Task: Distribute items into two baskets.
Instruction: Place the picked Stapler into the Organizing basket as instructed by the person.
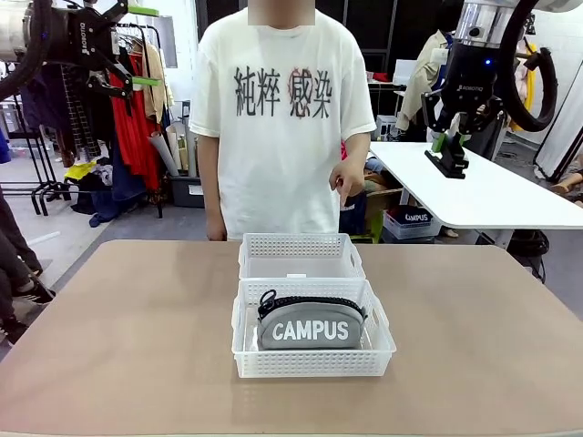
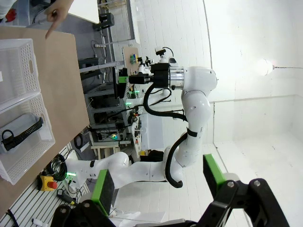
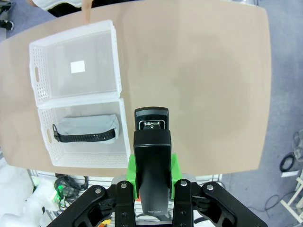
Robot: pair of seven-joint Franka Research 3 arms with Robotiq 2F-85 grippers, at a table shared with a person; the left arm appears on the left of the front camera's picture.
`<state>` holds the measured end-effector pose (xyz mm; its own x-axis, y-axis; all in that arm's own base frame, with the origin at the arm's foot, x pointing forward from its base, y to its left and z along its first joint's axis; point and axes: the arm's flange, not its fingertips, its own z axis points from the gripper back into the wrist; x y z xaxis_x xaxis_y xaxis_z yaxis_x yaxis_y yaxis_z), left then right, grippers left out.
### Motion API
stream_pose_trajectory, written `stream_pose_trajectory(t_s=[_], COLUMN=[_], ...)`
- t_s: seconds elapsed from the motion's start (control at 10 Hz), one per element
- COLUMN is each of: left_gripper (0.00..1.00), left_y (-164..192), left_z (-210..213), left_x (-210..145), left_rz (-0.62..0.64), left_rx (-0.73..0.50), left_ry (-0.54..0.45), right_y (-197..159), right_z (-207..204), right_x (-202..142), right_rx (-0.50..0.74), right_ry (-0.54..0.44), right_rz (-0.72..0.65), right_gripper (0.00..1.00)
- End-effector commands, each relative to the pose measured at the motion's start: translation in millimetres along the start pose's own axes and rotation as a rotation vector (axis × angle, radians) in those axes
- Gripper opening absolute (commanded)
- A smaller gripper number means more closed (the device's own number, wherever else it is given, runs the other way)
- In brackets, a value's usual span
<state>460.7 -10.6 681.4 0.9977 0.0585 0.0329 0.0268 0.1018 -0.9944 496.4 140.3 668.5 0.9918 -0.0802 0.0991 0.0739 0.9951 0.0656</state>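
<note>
**Over the tan table: pouch binned, stapler aloft**

At upper left of the front view we see the left gripper (image 1: 138, 45) raised high and turned sideways, green pads well apart, nothing between them. Behind it we note a clothes rack (image 1: 127, 100) with red and dark garments. From its own wrist camera the left gripper's fingers (image 2: 103, 188) stand wide with the white room and the other arm beyond.

Moving to the middle, we log a tan table (image 1: 127, 337), matte, with rounded corners. Two white lattice baskets sit end to end, touching, on its centre line. The near basket (image 1: 312, 360) holds the grey pouch (image 1: 310, 325), lying flat with CAMPUS lettering facing us and the black zipper on top. The far basket (image 1: 301, 257) has nothing in it but a small white label on its floor, as the right wrist view confirms (image 3: 75, 68). A person in a white printed T-shirt (image 1: 282, 118) stands at the far edge, one hand (image 1: 348, 177) raised, its index finger pointing down toward the table.

At right we see the right gripper (image 1: 452, 150) high up, well above and right of the baskets, clamped on the black stapler (image 1: 450, 162). Its wrist view shows the stapler (image 3: 151, 156) pinched between green pads, pointing away, with table below. Behind stands a white table (image 1: 492, 196), with a storage box (image 1: 414, 221) under it.
</note>
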Motion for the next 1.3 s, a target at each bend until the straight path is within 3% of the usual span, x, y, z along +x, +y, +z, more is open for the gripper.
stream_pose_trajectory(t_s=[0.0, 1.2], left_gripper=[1.0, 1.0], left_y=[-2.5, -2.5], left_z=[0.8, 0.8], left_x=[-1.9, -1.9], left_rz=[0.005, 0.005], left_rx=[-0.009, -0.009], left_ry=[0.002, 0.002], right_y=[0.8, 0.0], right_z=[4.2, 0.0], right_x=[-1.2, 0.0], right_rx=[0.005, 0.0], right_ry=[-0.01, 0.0], right_rz=[0.0, 0.0], right_gripper=[0.0, 0.0])
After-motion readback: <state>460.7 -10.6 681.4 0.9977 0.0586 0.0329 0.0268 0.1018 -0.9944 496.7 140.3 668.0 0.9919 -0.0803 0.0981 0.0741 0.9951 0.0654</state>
